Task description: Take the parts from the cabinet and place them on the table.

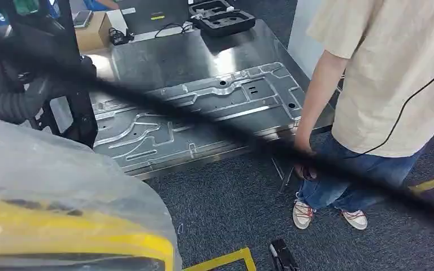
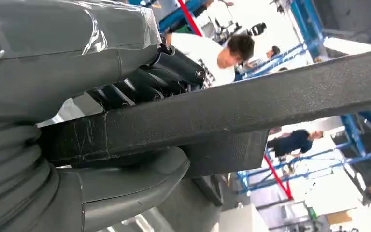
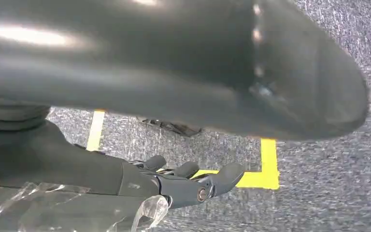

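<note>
A metal tabletop (image 1: 164, 56) is seen across the upper middle of the head view, and a large stamped sheet-metal panel (image 1: 203, 116) with raised ribs and holes is laid flat on it, reaching to the near edge. A blue-grey carpeted floor (image 1: 226, 209) marked with yellow tape lines (image 1: 226, 259) is spread below. At the right end of the tabletop a person (image 1: 373, 84) in a beige shirt, jeans and white shoes is standing, one arm lowered beside the panel's corner.

A long black bar-shaped part (image 1: 215, 121) is seen as a blurred diagonal across the head view, from the upper left down to the lower right, passing in front of the panel and the person. In the left wrist view the same part (image 2: 232, 108) is gripped by the left robot hand (image 2: 121, 121): the thick grey thumb is pressed under the bar and the dark fingers (image 2: 174, 72) are curled over its top face.

The right robot hand (image 3: 183, 186) is shown above the carpet near a yellow tape corner (image 3: 265, 169); nothing is held in it, and its dark fingers are extended and slightly apart.

Black foam trays (image 1: 220, 17) are set at the far end of the tabletop, beside a cardboard box (image 1: 93, 31).
</note>
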